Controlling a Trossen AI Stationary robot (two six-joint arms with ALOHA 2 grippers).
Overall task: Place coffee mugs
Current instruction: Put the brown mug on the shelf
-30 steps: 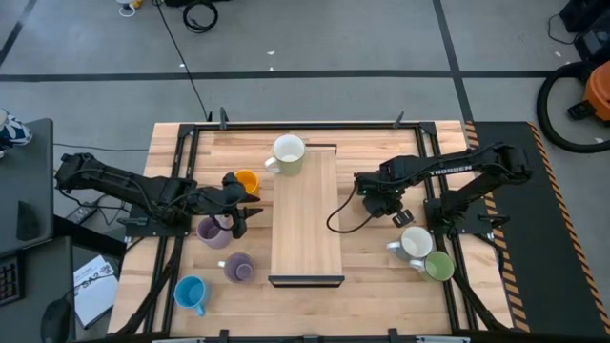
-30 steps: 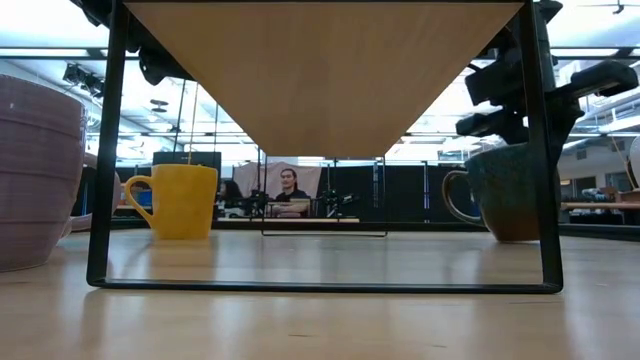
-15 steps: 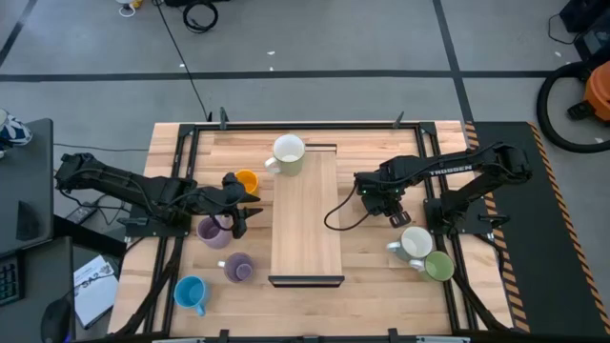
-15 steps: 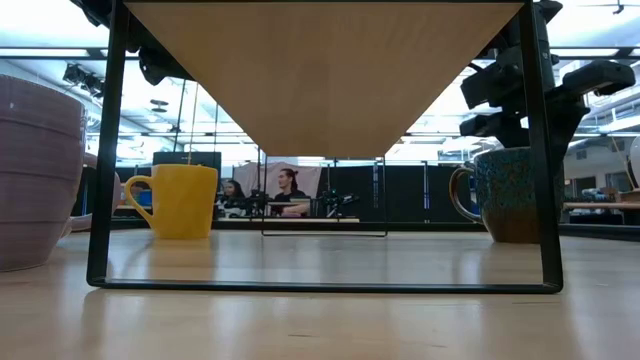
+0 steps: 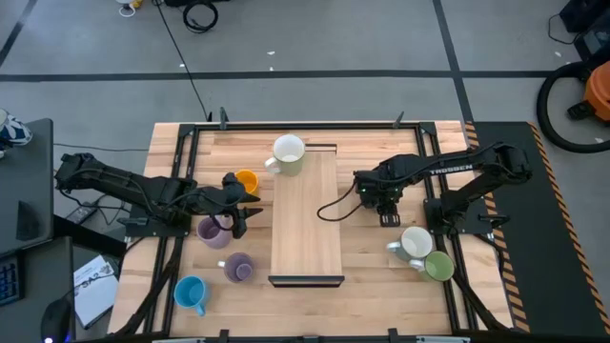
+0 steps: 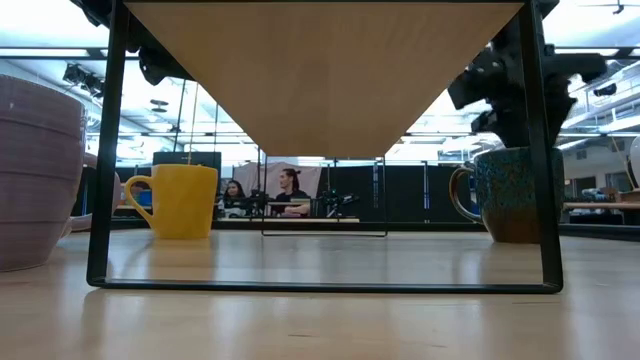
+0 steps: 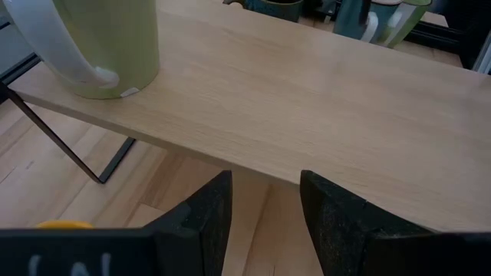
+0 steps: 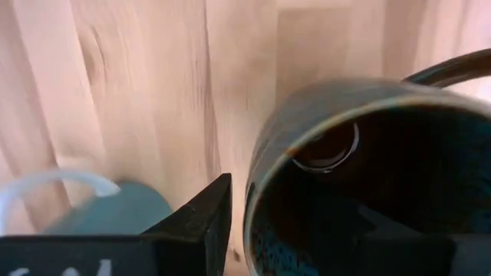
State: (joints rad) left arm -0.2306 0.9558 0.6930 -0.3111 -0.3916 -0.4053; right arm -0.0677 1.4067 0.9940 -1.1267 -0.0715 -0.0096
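Observation:
The dark grey mug (image 8: 345, 153) stands on the table right of the wooden shelf (image 5: 306, 214), mostly hidden under my right gripper (image 5: 372, 195) in the high view. That gripper is open and points down, one finger (image 8: 203, 226) outside the mug's wall and the other down in its dark hollow. A white mug (image 5: 288, 152) stands on the shelf's far end. An orange mug (image 5: 246, 181), two lavender mugs (image 5: 212, 230) (image 5: 238, 268) and a light blue mug (image 5: 190, 292) stand left of the shelf. A white mug (image 5: 416, 243) and a green mug (image 5: 438, 266) stand to the right. My left gripper (image 5: 246, 214) waits open beside the shelf. My right gripper comes from above with its fingers on either side of the dark grey mug's rim (image 8: 257, 165), opposite the handle (image 8: 453, 65). A thin strip of table shows between the outer finger and the wall. The inner finger is lost in the dark hollow, so I cannot tell whether it touches. The mug stands upright on the table (image 6: 505, 195).
The shelf is a long board on a thin black frame (image 6: 105, 150), with open room on top (image 7: 307, 92) near of the white mug. Black rails (image 5: 181, 191) run along both table sides. People sit in the room beyond the far edge.
My right gripper has shifted a little toward the table's left, closer to the shelf, and has turned about over the dark grey mug. Its cable loop has swung farther across the shelf top.

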